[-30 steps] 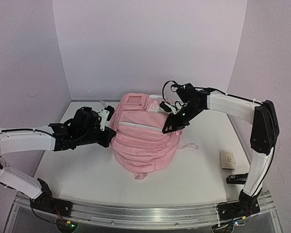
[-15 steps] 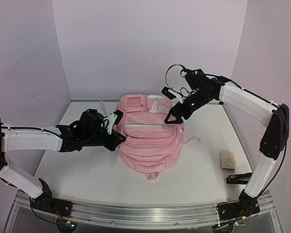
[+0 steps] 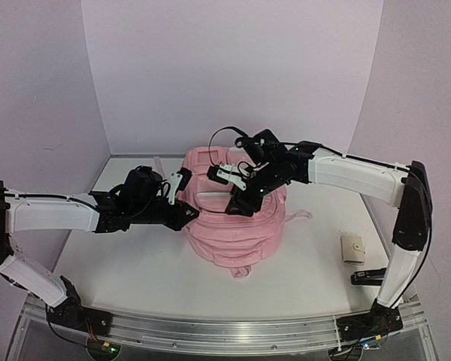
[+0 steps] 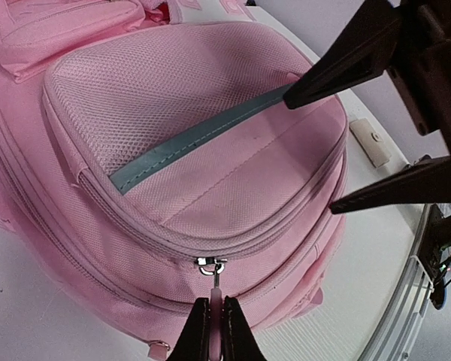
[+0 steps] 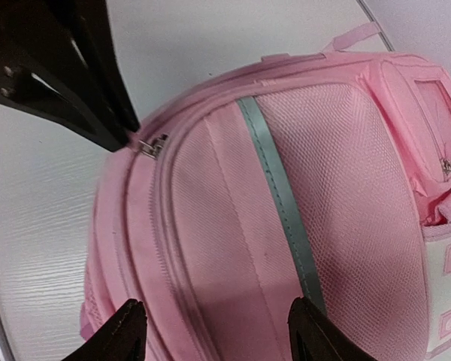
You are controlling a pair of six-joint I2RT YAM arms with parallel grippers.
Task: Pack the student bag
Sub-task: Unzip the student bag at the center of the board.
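Note:
The pink student bag (image 3: pixel 237 229) lies front-up in the middle of the table, a grey stripe (image 4: pixel 195 139) running across its mesh pocket. My left gripper (image 4: pixel 213 335) is shut on the pink zipper pull (image 4: pixel 214 304) of a front pocket, just below the metal slider (image 4: pixel 210 265). In the top view the left gripper (image 3: pixel 186 213) sits at the bag's left edge. My right gripper (image 5: pixel 218 338) hovers open over the front pocket with nothing between its fingers (image 5: pixel 124 331). From above, the right gripper (image 3: pixel 244 201) hangs over the bag's upper middle.
A small beige pouch (image 3: pixel 352 247) lies on the table to the right of the bag, with a black object (image 3: pixel 368 277) in front of it near the right arm's base. White walls close off the back and both sides.
The right gripper has let go, opened and swung left from the bag's upper right to over the front pocket. The bag has shifted slightly right. The left gripper keeps its hold on the pull.

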